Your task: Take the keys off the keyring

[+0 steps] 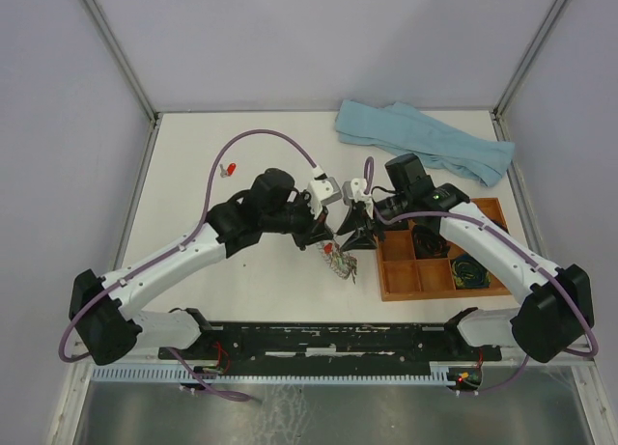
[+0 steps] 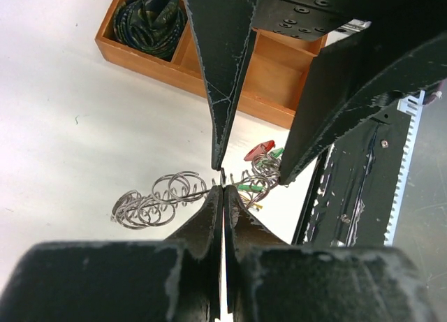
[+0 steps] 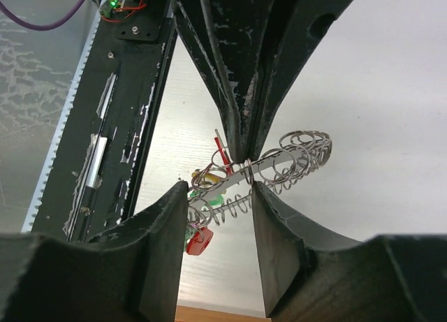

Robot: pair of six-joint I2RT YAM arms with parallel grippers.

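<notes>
We are looking at two robot arms meeting near the middle of the worktop (image 1: 241, 146), just left of a wooden tray (image 1: 398, 281) standing along the right edge.

The left hand (image 2: 223, 188) is holding its two fingers pressed fully together, pinching the band of the keyring (image 2: 162, 200). The ring is a silvery metal band fringed with many small wire loops, sitting between the two hands and a little toward the near edge. It is being held in the air, well above the worktop.

The right hand (image 3: 216, 189) is standing about half open, one finger on each side of the ring's band. We are not seeing it gripping anything, and we cannot tell whether its fingertips are touching the metal.

The keys (image 2: 257, 170) are clustering at one end of the ring, showing red and green plastic heads.

A small red piece (image 1: 229, 169) is lying alone toward the far left corner. A blue towel (image 1: 425, 141) is lying crumpled by the far right corner, and a dark coiled bundle (image 1: 470, 269) is sitting in a near compartment of the tray.
</notes>
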